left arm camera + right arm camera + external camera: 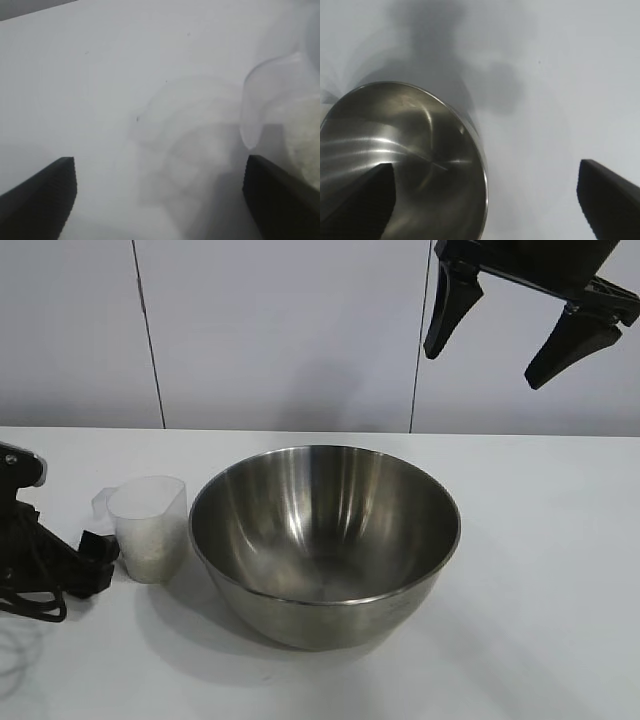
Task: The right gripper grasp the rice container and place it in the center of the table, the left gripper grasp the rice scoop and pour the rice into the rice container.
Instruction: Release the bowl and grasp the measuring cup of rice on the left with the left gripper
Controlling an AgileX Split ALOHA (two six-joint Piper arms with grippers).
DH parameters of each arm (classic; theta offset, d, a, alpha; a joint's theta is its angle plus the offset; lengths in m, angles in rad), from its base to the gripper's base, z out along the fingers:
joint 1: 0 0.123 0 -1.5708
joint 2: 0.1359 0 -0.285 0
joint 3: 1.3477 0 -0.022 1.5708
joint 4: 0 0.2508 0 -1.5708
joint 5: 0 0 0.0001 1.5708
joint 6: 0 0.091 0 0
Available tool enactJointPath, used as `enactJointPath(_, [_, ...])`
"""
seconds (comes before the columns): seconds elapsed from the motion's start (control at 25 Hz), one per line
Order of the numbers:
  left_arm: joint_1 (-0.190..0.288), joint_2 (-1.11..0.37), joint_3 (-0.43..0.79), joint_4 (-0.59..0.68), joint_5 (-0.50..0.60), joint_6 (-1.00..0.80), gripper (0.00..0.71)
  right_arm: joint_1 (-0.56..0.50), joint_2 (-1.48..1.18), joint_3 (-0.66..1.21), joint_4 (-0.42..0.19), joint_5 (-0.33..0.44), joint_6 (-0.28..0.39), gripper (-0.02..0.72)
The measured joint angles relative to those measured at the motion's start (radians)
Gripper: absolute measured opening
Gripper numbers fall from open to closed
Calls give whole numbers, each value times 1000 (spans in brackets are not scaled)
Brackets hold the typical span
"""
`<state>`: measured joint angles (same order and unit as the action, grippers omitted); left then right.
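The rice container [325, 540], a wide shiny steel bowl, stands empty on the white table [540, 620] near its middle. Just left of it stands the rice scoop [150, 528], a clear plastic cup holding rice [152, 548]. My left gripper [95, 558] lies low on the table beside the scoop's left side. In the left wrist view this gripper [160, 200] is open, with the scoop [280, 95] and its rice [306, 140] off by one finger, not between them. My right gripper [505, 340] hangs open high above the bowl's right side. In the right wrist view, the bowl's rim [482, 170] lies far below the open gripper [485, 200].
A pale panelled wall [280, 330] closes off the far edge of the table. The left arm's black cables [35, 590] trail at the left edge. Bare tabletop lies right of the bowl and in front of it.
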<state>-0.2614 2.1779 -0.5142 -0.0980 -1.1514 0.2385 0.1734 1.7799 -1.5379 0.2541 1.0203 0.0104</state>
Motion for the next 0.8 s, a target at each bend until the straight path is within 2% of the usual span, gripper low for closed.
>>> enactJointPath(0.44, [0, -27, -25, 0, -1, -2, 649, 0, 0, 0, 0, -2, 0, 683])
enactJointPath(0.6, [0, -27, -33, 0, 0, -55, 646, 0, 0, 0, 0, -2, 0, 683])
enactJointPath(0.72, [0, -27, -42, -10, 0, -113, 591, 0, 0, 0, 0, -2, 0, 683])
enactJointPath(0.8, [0, -27, -44, -16, 0, -130, 519, 0, 0, 0, 0, -2, 0, 683])
